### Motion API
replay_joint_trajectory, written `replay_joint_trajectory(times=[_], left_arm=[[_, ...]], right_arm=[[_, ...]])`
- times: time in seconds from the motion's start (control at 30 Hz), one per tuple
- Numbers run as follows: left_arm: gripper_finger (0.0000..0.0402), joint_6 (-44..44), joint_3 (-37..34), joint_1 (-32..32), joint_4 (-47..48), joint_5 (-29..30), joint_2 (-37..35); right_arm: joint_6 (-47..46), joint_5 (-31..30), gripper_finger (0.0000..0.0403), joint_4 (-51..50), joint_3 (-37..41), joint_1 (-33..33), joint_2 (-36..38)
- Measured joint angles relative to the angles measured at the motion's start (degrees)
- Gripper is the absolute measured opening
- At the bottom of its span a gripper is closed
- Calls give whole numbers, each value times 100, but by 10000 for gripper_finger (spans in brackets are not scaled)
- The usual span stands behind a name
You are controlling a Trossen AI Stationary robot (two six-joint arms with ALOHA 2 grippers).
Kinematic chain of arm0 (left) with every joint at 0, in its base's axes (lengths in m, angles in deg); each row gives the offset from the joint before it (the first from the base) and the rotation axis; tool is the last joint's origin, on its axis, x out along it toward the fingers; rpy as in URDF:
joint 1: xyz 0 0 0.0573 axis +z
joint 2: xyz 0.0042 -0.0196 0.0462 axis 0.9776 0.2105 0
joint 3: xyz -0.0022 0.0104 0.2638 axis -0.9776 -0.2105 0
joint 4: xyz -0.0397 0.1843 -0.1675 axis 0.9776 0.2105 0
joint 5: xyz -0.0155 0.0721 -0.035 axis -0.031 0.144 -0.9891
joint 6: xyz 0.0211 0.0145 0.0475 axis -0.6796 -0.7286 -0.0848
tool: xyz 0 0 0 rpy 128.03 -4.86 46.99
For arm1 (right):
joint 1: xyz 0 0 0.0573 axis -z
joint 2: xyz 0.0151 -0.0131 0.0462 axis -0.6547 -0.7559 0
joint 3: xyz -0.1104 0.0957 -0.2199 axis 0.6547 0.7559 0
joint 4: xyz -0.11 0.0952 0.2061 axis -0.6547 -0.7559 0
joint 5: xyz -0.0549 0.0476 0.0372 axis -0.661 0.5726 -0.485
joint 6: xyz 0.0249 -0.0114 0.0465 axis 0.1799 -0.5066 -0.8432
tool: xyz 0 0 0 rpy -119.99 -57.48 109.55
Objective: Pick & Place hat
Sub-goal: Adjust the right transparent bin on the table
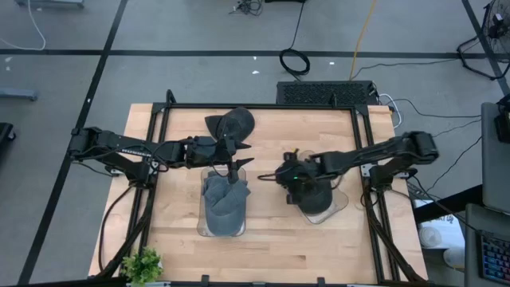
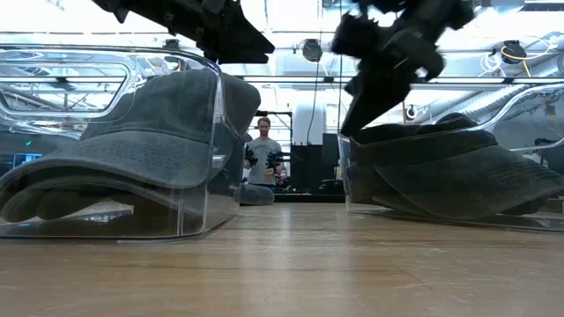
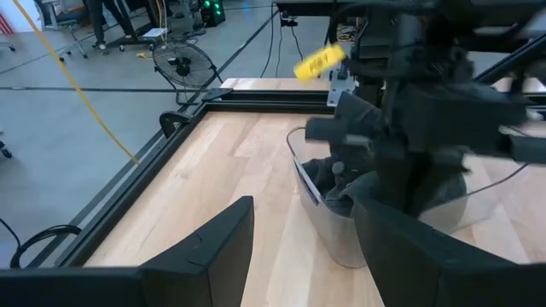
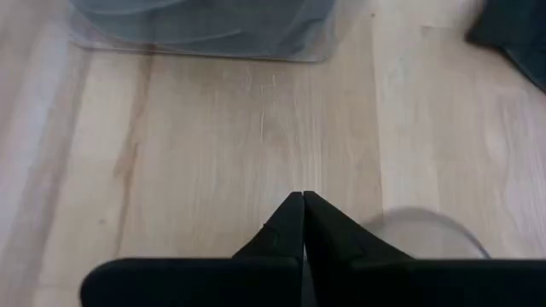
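From the high view, I read two grey hats as already placed: one sits in the clear bin [image 1: 221,223] near the middle of the surface [image 1: 271,239], another in the clear bin on the right [image 1: 341,201], partly under my right arm. A third hat [image 1: 231,125] lies loose at the far edge of the surface, so I judge that one is left to pick. My left end effector [image 1: 237,165] hangs over the far end of the middle bin, between it and the loose hat, with nothing in it. My right end effector [image 1: 283,174] sits between the two bins.

In the low view, the binned hats [image 2: 150,141] [image 2: 449,167] fill their containers; both arms hang above them. A person [image 2: 263,163] stands far back in the room.

The left wrist view shows its fingers [image 3: 213,247] spread apart, empty, facing the right arm and its bin.

The right wrist view shows its fingers [image 4: 290,223] pressed together on nothing, over bare wood.
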Motion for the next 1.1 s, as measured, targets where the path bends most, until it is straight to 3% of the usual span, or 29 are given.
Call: replay_joint_trajectory(times=[0.1,0.3,0.6,0.73,0.87,0.97,1.1], left_arm=[[214,-88,0,0,2,0,0],[214,-93,0,-2,54,-1,0],[214,0,0,-17,174,0,0],[214,7,4,-18,179,6,0],[214,14,4,-22,223,2,0],[214,16,4,-20,266,2,0],[214,43,4,-20,293,2,0]], right_arm=[[314,-111,0,-27,-487,2,-511],[465,-1225,0,-1331,-1195,224,-1021],[-621,-1806,0,-2477,-1257,907,-969],[-758,-1782,0,-2323,-1254,972,-675],[-801,-1624,0,-2736,-1257,781,79],[-1316,-1727,0,-3916,-1261,521,777],[-3474,-2067,0,-6165,-1185,418,1533]])
